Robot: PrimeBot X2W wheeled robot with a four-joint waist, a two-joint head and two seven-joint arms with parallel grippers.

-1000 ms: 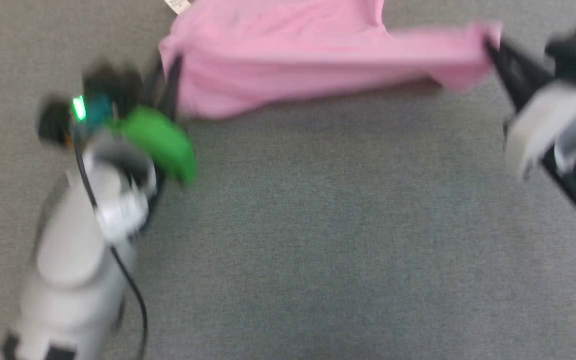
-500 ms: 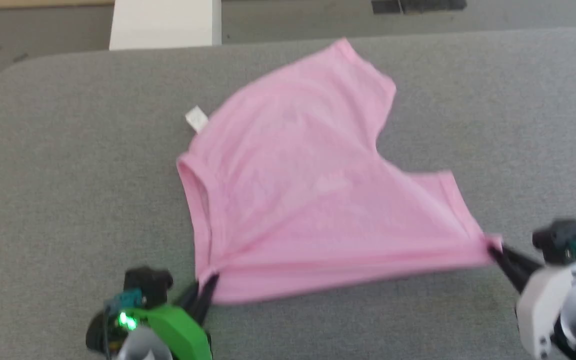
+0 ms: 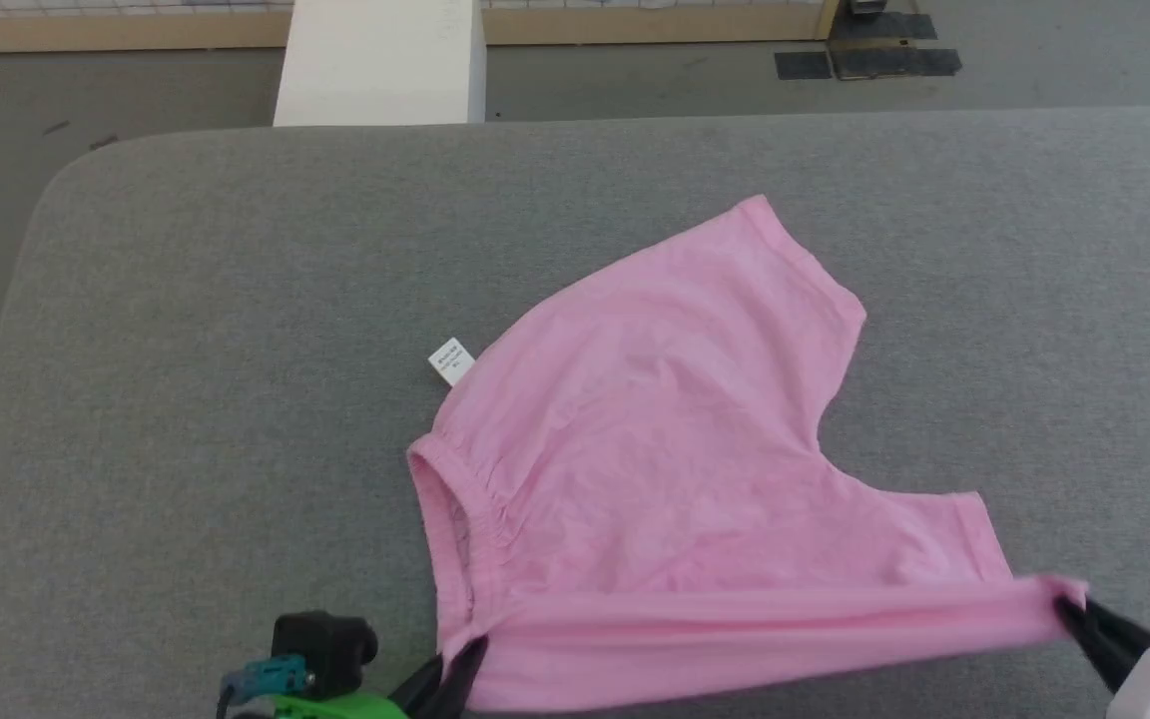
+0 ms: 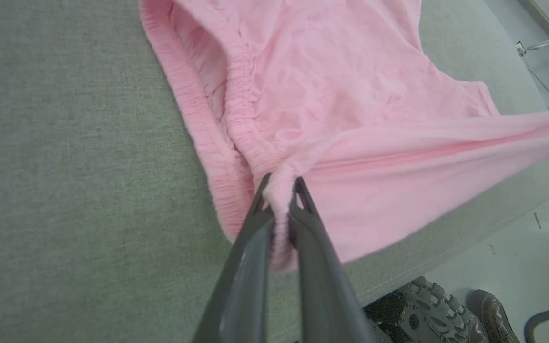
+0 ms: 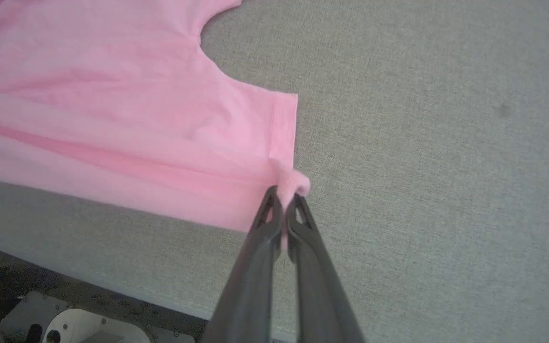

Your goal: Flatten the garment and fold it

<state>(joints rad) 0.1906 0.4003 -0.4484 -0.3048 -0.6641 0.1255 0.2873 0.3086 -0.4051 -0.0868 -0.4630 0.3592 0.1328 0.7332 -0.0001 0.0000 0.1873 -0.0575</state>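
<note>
Light-pink thin fabric garment [image 3: 655,449], shaped like a pair of shorts, is lying on the grey cloth-covered table [image 3: 186,300] in the head view. Its far part is spreading fairly flat with a small white tag [image 3: 451,361] sticking out beside it, while its near edge is stretching as a taut band between the left gripper [image 3: 460,661] and the right gripper [image 3: 1074,604]. That band is sitting close to the table's front edge, so a further pull toward the robot could be dragging the cloth over it. In the left wrist view the two dark fingers are closing narrowly on a bunched corner of the gathered elastic waistband [image 4: 198,119], with only a thin roll of cloth sitting between them. I am judging this bite as small: more sideways tension could be working it loose and letting the elastic spring back into wrinkles. In the right wrist view the fingers are pinching tight on a little nub at the corner of the stitched leg hem [image 5: 281,124], and the fabric beside it is doubling into a long fold near the table edge. An uneven release there could be leaving that crease in place instead of one flat layer.
</note>
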